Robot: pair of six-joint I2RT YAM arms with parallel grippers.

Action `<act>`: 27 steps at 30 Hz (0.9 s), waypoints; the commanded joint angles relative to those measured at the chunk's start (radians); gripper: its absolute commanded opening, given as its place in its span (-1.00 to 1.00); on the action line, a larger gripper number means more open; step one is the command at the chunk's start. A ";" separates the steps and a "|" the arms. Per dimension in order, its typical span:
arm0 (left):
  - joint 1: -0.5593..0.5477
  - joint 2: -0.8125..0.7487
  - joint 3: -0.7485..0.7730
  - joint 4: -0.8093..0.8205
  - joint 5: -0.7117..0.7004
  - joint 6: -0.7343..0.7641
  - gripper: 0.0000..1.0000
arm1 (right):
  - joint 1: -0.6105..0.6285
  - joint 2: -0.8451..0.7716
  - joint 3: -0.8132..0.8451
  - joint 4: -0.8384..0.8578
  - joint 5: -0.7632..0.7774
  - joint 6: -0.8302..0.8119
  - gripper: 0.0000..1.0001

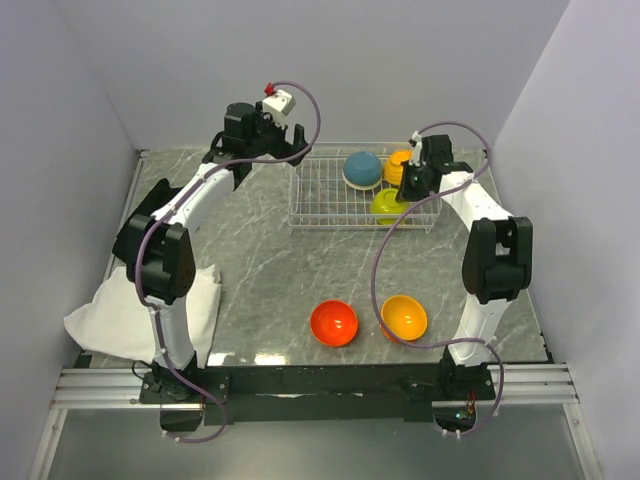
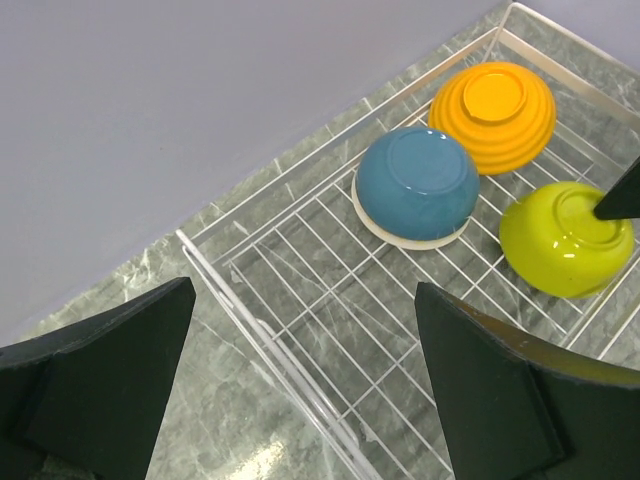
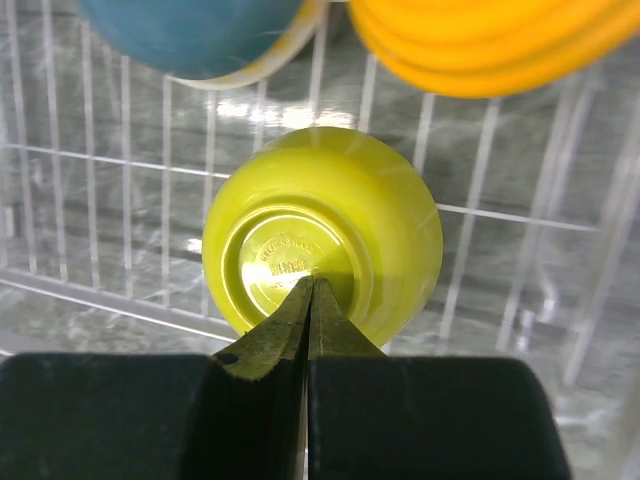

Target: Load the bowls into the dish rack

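The wire dish rack (image 1: 320,205) stands at the back. In it, all upside down, are a teal-blue bowl (image 1: 362,168), an orange bowl (image 1: 399,163) and a lime green bowl (image 1: 388,206). In the left wrist view the teal-blue bowl (image 2: 417,183) rests on a white bowl's rim (image 2: 400,238). A red bowl and an orange bowl (image 1: 334,323) (image 1: 404,317) sit upright on the table near the front. My right gripper (image 3: 310,284) is shut, its tips over the lime green bowl's (image 3: 340,215) base. My left gripper (image 2: 305,290) is open and empty above the rack's (image 2: 300,270) left end.
A white cloth (image 1: 110,320) lies at the front left by the left arm's base. Grey walls close in the marble table on three sides. The rack's raised left rim (image 2: 250,320) lies under the left gripper.
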 commanded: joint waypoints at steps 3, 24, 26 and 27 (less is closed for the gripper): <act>0.000 0.017 0.076 0.045 0.031 -0.027 0.99 | -0.058 -0.043 -0.044 -0.053 0.087 -0.071 -1.00; 0.014 -0.150 0.079 0.008 -0.071 0.005 0.99 | 0.131 -0.495 -0.236 0.087 -0.388 -0.537 -0.28; 0.023 -0.193 0.025 -0.027 -0.119 0.005 0.99 | 0.221 -0.520 -0.262 -0.004 -0.419 -0.702 -0.28; 0.039 -0.245 -0.002 -0.030 -0.139 -0.003 0.99 | 0.244 -0.541 -0.274 -0.083 -0.425 -0.744 -0.28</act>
